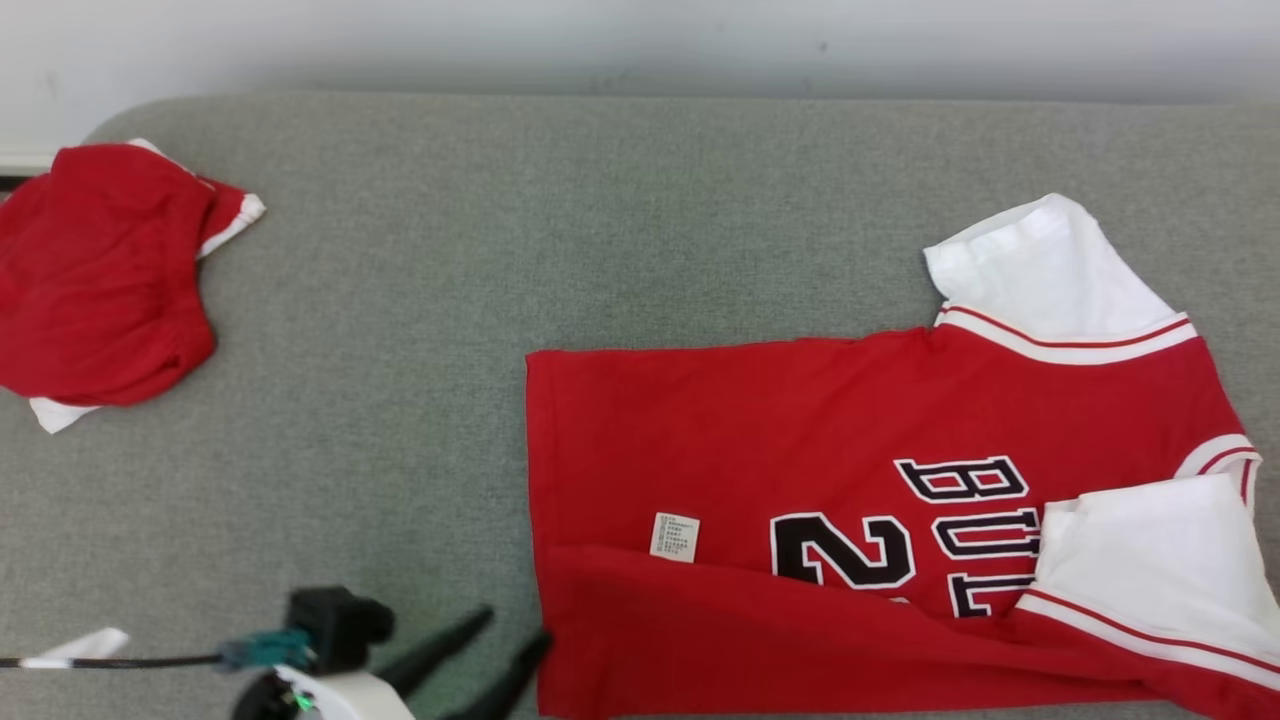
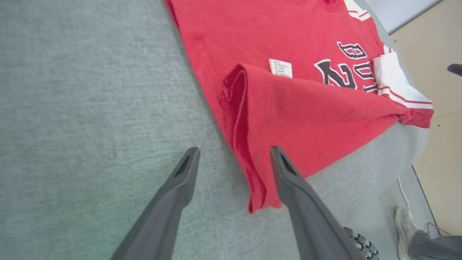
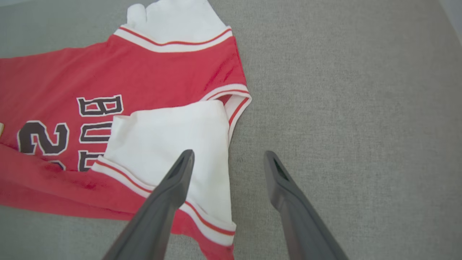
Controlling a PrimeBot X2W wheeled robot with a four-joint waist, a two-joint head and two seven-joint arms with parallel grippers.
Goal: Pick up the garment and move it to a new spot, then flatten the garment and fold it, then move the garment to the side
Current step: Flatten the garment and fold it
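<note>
- On the right half of the grey padded surface [image 1: 600,200] lies the red jersey [image 1: 850,450], spread flat, its near edge folded up over the number
- Left gripper [image 2: 234,149] has its jaws apart and empty, with the folded hem corner showing between its fingers
- Right gripper [image 3: 228,152] is spread wide, empty, by the near white sleeve [image 3: 169,141]
- Well apart at the far left sits a second red garment [image 1: 100,280], bunched
- A person's shoe [image 2: 404,220] is on the floor past the edge

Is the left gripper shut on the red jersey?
No: the left gripper stands open, fingers spread either side of a folded corner of the red jersey.
</note>
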